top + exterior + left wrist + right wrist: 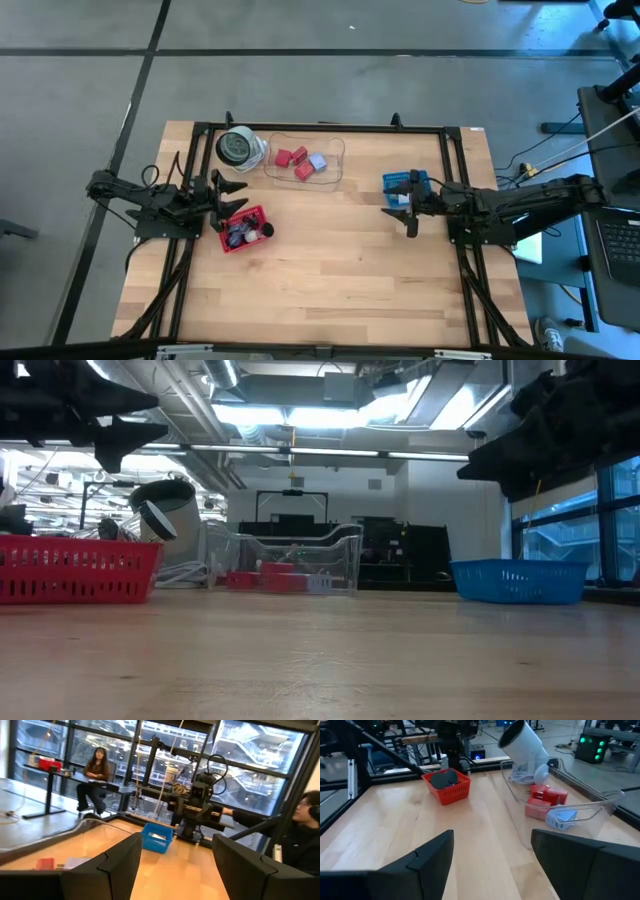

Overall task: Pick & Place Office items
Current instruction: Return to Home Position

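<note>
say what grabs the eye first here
Three bright trays: the red tray at the left of the table, the clear tray with red blocks and a pale blue cube at its far edge, the blue tray at right. The left pincer hangs open by the red, the right pincer by the blue.

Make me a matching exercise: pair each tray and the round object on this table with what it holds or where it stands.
1. red mesh plastic tray
2. clear plastic tray
3. blue mesh plastic tray
4. round black-and-white object

A. holds a white block
B. stands outside every tray
C. holds small dark pieces
D. holds red blocks and a pale blue cube

Pairs: 1-C, 2-D, 3-A, 4-B
</note>
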{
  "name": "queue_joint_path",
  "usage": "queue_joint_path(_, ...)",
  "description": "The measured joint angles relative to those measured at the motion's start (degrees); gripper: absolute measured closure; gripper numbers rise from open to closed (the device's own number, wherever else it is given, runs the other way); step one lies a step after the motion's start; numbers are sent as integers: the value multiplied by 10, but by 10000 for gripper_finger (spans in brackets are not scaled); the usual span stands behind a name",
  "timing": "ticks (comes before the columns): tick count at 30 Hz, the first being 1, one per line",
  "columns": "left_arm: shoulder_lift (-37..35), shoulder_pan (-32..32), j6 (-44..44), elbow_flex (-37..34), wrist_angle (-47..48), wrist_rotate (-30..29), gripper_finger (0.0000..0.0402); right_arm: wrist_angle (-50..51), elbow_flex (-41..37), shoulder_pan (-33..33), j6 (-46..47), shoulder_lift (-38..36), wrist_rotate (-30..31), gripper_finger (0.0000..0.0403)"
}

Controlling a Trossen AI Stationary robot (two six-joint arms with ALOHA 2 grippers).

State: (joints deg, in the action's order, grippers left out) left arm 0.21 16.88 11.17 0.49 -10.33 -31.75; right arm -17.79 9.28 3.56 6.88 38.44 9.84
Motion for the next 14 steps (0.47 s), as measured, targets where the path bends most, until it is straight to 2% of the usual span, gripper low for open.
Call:
queue_joint_path(10, 0, 0, 5, 0, 43, -89, 162, -41, 0, 31, -48, -10, -3, 132)
queue_joint_path(14, 0, 0, 5, 0, 50, -79, 162, -41, 0, 35, -62, -25, -3, 132)
